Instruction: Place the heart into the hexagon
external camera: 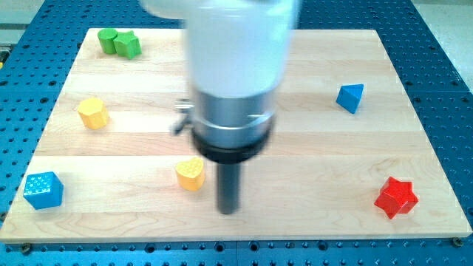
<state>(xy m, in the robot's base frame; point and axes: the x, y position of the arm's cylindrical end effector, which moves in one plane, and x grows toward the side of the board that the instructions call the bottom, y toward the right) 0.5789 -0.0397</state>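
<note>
A yellow heart block (191, 174) lies on the wooden board, left of the board's middle and near the view's bottom. A yellow hexagon block (94, 113) lies further to the view's left and higher up, well apart from the heart. My tip (228, 209) rests on the board just to the right of the heart and slightly lower, a small gap away from it. The arm's white and dark body hides the board's middle above the tip.
Two green blocks (121, 43) sit touching at the top left. A blue block (43, 190) lies at the bottom left corner, a blue triangular block (350, 97) at the right, and a red star (396, 196) at the bottom right.
</note>
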